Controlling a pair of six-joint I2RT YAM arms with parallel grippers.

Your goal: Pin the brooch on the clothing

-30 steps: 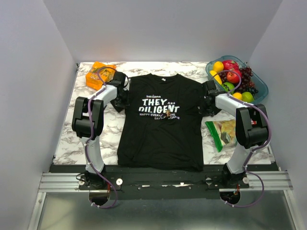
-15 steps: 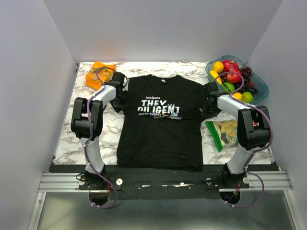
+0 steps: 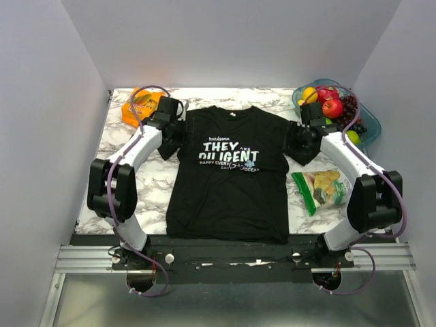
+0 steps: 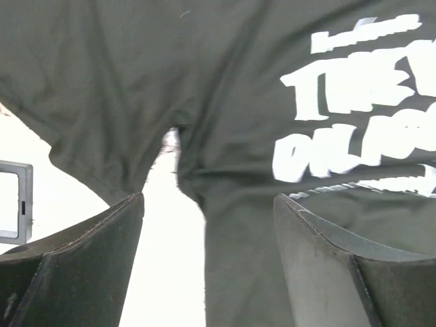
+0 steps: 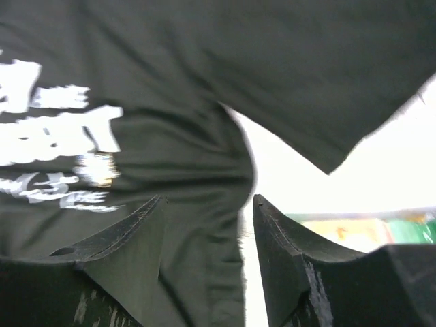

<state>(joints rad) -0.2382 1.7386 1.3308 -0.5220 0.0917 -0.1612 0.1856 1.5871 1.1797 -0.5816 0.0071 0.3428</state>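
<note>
Top external view: shows the shirt (image 3: 228,197) spread flat on the table (image 3: 146,184), print up, collar toward 12 o'clock. Locates the brooch (image 3: 239,163) on the chest print, at the lower right end of the lettering, toward 1 o'clock from the middle of the shirt. Too small here to make out its shape or whether it is fastened.

Places the left gripper (image 3: 172,131) over the sleeve at 10 o'clock of the shirt and the right gripper (image 3: 300,141) over the sleeve at 2 o'clock. Neither touches the brooch; both well apart from it.

Left wrist view: shows both fingers (image 4: 88,259) spread wide, nothing clamped between them. Below the gap: sleeve hem and armpit fold of the shirt, with bare table toward 6 o'clock. White lettering toward 2 o'clock.

Right wrist view: shows both fingers (image 5: 116,245) parted, nothing clamped between them. Below the gap: side seam of the shirt, sleeve running toward 2 o'clock, lettering at 9 o'clock.

Around the shirt, top external view:
- orange packet (image 3: 139,107) at 11 o'clock, beside the left arm
- fruit bowl (image 3: 372,127) at 1 o'clock, behind the right arm
- snack bag (image 3: 320,191) at 3 o'clock, just beside the hem side
</note>
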